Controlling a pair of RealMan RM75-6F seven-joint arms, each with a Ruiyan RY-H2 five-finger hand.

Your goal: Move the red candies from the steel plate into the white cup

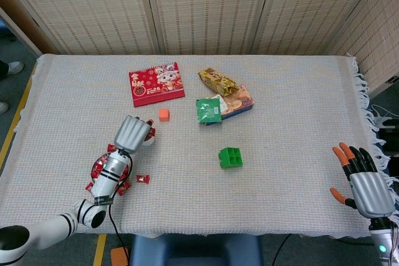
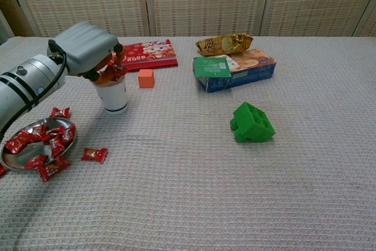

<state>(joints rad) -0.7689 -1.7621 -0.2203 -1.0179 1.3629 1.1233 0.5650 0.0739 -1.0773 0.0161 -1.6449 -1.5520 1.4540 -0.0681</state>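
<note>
My left hand [image 1: 132, 134] [image 2: 88, 48] hovers right over the white cup [image 2: 113, 95], its curled fingertips [image 2: 110, 73] at the cup's mouth pinching a red candy that barely shows. From the head view the cup [image 1: 149, 140] is mostly hidden under the hand. The steel plate [image 2: 17, 158] [image 1: 98, 167] lies to the left of the cup with several red candies [image 2: 50, 136] on and around it. One loose candy [image 2: 94, 154] [image 1: 143, 179] lies on the cloth beside the plate. My right hand [image 1: 365, 182] rests open at the table's near right edge.
A green block [image 1: 230, 157] [image 2: 252, 123] sits mid-table. An orange cube [image 1: 163, 114] [image 2: 145, 78] stands just behind the cup, with a red calendar [image 1: 156, 83] farther back. Snack packs [image 1: 224, 101] [image 2: 235, 66] lie at the back centre.
</note>
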